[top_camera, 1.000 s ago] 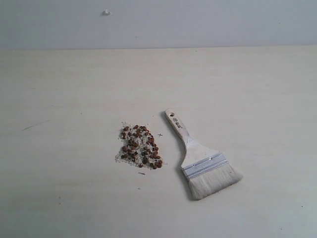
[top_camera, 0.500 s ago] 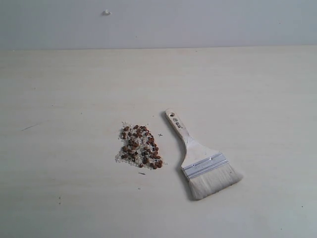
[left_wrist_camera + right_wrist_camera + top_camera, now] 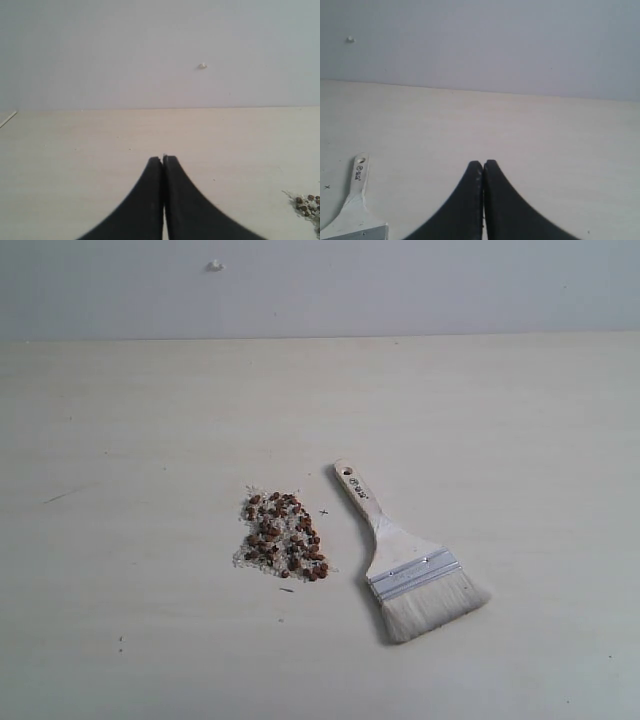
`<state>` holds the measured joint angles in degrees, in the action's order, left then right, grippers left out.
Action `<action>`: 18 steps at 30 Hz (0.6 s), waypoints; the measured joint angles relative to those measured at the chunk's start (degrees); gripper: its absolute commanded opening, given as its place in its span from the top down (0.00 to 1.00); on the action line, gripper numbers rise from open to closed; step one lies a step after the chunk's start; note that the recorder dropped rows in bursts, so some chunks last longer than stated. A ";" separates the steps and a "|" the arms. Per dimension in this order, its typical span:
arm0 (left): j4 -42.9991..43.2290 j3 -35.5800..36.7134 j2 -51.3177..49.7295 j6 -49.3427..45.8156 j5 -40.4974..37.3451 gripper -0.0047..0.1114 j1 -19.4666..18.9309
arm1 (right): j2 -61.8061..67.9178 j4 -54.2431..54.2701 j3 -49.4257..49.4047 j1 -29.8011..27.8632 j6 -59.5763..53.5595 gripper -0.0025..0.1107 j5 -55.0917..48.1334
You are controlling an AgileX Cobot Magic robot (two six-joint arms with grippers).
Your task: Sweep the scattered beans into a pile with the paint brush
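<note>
Beans (image 3: 283, 535) bunched w/ white grains, centre-left of table (image 3: 150, 420). Paint brush (image 3: 405, 560) flat just right of them, handle pointing far-left, bristles near-right. Left gripper (image 3: 163, 159) & right gripper (image 3: 483, 163): jaws pressed together, empty, both clear of brush.

Risks:
- handle lies flat, so pinch may skid off or scrape table
- handle tip close to beans, sloppy reach prob. scatters them
- hard sweep flicks grains out

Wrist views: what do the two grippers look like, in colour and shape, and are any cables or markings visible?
The left gripper shows two matte black fingers, broad at the base and curving inward to narrow rounded tips. The right gripper looks the same: black, smooth, tapered. No cables, labels or markings show on either. The arms themselves appear in no view.
</note>
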<state>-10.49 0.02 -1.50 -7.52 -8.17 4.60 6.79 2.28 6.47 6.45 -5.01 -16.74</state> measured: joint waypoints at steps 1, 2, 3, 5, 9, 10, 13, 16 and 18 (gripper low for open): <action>0.00 0.00 0.00 0.00 0.00 0.96 0.00 | -1.71 -0.15 -0.71 -0.10 -0.17 0.98 0.00; 0.00 0.00 0.00 0.00 0.00 0.96 0.00 | -3.25 -0.26 -1.50 -0.10 -0.33 0.98 0.00; 0.00 0.00 0.00 0.00 0.00 0.96 0.00 | -4.62 -0.26 -2.22 -0.10 -0.33 0.98 0.00; 0.00 0.00 0.00 0.00 0.00 0.96 0.00 | -6.07 -0.42 -3.40 -0.10 -0.33 0.98 0.00; 0.00 0.00 0.00 0.00 0.00 0.96 0.00 | -6.46 -0.73 -5.42 -0.10 -0.33 0.98 -0.42; 0.00 0.00 0.00 0.00 0.00 0.96 0.00 | -6.46 -0.87 -5.88 -0.10 -0.33 0.98 -0.56; 0.00 0.00 0.00 0.00 0.00 0.96 0.00 | -6.46 -1.15 -6.19 -0.10 -0.33 0.98 -1.03; 0.00 0.00 0.00 0.00 0.00 0.96 0.00 | -6.46 -1.15 -6.19 -0.10 -0.36 0.98 -1.03; 0.00 0.00 0.00 0.00 0.00 0.96 0.00 | -6.46 -1.26 -6.19 -0.10 -0.36 0.98 -1.03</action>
<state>-10.49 0.02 -1.50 -7.52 -8.17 4.60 0.33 1.02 0.27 6.35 -5.38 -17.77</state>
